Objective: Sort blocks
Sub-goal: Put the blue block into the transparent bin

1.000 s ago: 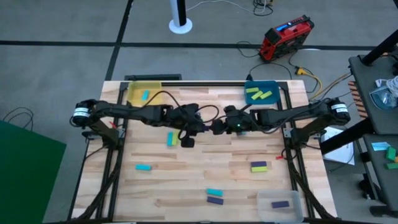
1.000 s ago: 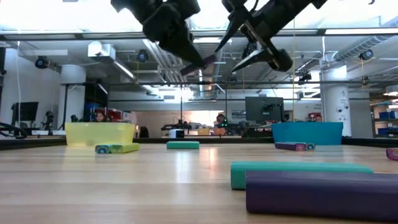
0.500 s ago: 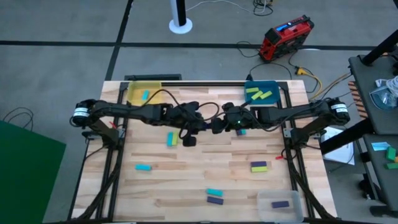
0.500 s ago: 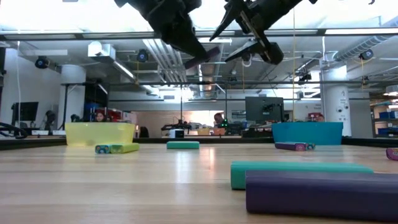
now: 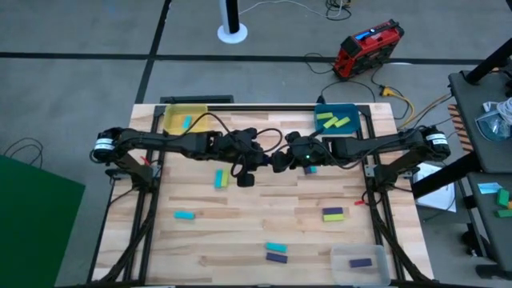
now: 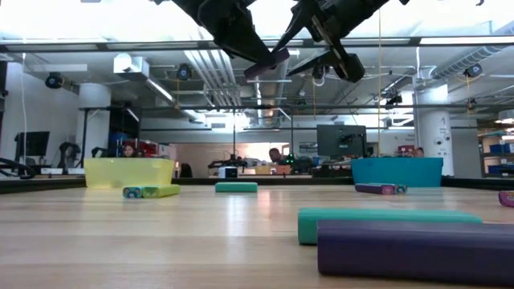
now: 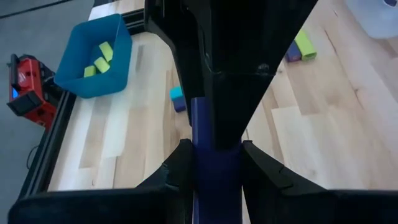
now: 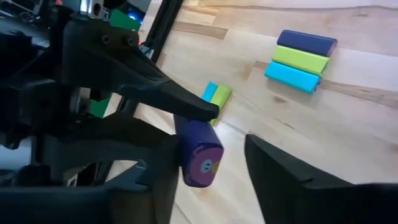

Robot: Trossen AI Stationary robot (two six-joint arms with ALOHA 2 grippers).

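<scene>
Above the middle of the pale wooden table, the left gripper is closed on a small purple rectangular block, holding it in the air high over the table surface. The right gripper is just beside it with its two dark fingers spread apart, one on each side of the free end of this purple block, and I cannot tell if they touch it. Other small blocks in cyan, yellow-green and purple lie on the table, for example a row of three, and yellow-green ones lie in the blue plastic bin at the far corner.
</scene>
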